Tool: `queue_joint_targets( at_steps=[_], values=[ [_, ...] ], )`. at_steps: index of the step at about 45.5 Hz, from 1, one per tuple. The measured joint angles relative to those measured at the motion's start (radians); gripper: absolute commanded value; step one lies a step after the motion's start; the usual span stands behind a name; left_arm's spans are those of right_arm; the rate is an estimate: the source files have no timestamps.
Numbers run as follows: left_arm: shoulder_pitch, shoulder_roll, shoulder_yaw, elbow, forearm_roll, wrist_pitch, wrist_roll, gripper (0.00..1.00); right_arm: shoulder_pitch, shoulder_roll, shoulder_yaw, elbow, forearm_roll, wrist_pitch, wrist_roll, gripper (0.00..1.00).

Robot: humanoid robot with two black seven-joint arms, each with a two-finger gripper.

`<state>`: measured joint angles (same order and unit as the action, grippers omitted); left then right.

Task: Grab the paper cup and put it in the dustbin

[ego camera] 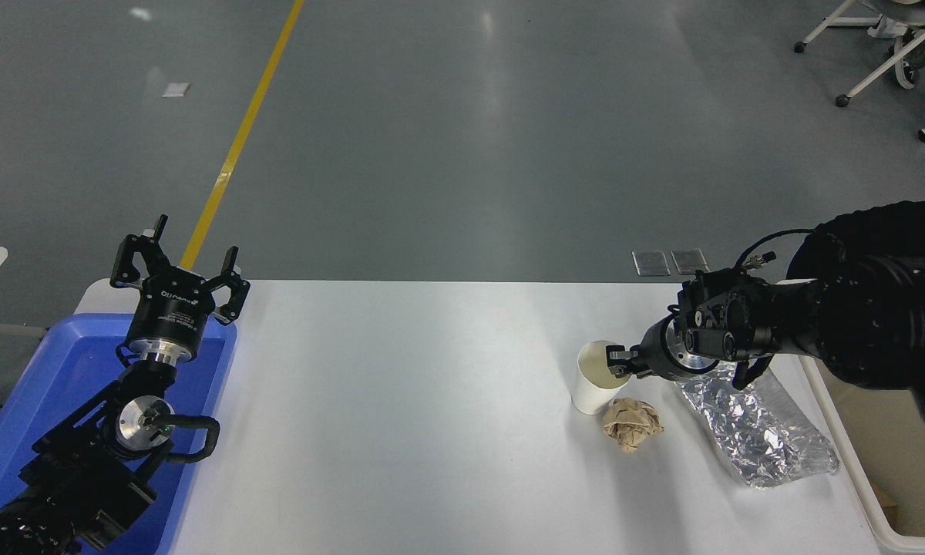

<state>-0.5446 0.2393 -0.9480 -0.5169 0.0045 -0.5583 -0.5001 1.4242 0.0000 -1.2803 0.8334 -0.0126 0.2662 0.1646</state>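
Observation:
The white paper cup (595,385) stands on the white table (401,432) at the right, its mouth tipped slightly toward my right arm. My right gripper (617,361) comes in from the right and is shut on the cup's right rim, one finger inside the mouth. The cream-white dustbin (844,462) sits at the table's right edge, partly hidden by my right arm. My left gripper (177,266) is parked open at the lower left, above the blue tub.
A crumpled brown paper ball (632,424) lies just in front of the cup. A crinkled silver foil bag (755,428) lies between the cup and the dustbin. A blue plastic tub (46,385) stands at the table's left end. Office chairs stand far back right.

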Motion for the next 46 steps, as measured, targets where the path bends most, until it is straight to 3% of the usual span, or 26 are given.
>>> queue_joint_targets(
  at_steps=[27, 46],
  values=[
    [0.000, 0.000, 0.000, 0.000, 0.000, 0.000, 0.000, 0.98, 0.162, -0.003, 0.023, 0.060, 0.000, 0.096, 0.005, 0.00],
    [0.000, 0.000, 0.001, 0.000, 0.000, 0.000, 0.000, 0.98, 0.479, -0.185, 0.095, 0.165, 0.000, 0.262, 0.007, 0.00]
  ],
)
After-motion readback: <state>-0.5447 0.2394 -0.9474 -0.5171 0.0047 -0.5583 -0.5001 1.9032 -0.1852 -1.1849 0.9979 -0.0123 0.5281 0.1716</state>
